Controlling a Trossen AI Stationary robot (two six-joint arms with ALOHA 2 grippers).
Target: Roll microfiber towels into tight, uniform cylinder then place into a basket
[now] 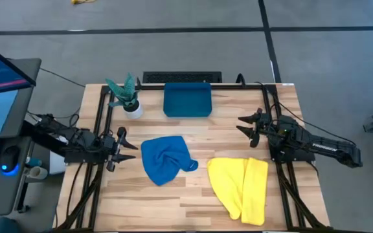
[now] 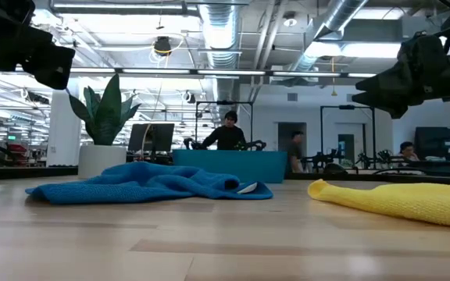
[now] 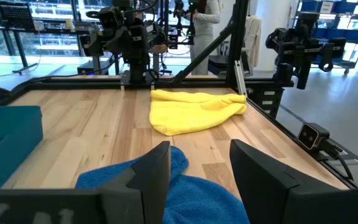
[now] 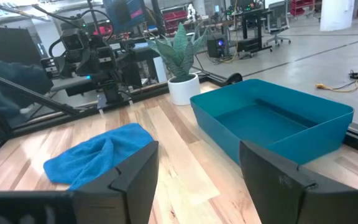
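Note:
A crumpled blue towel [image 1: 166,159] lies loose on the table's middle, also seen in the low view [image 2: 151,183]. A yellow towel [image 1: 239,186] lies folded at the near right. The teal basket [image 1: 187,100] stands at the far middle, with nothing in it. My left gripper [image 1: 129,149] hovers open at the left edge, level, pointing at the blue towel [image 3: 166,190]. My right gripper [image 1: 243,124] hovers open at the right edge, level, pointing across the table, with the basket [image 4: 272,124] before it.
A white pot with a green plant [image 1: 128,98] stands left of the basket. A dark frame [image 1: 102,110] runs along the table's left, right and far edges. Bare wood lies between the two towels and along the near edge. People show in the room beyond [image 2: 226,133].

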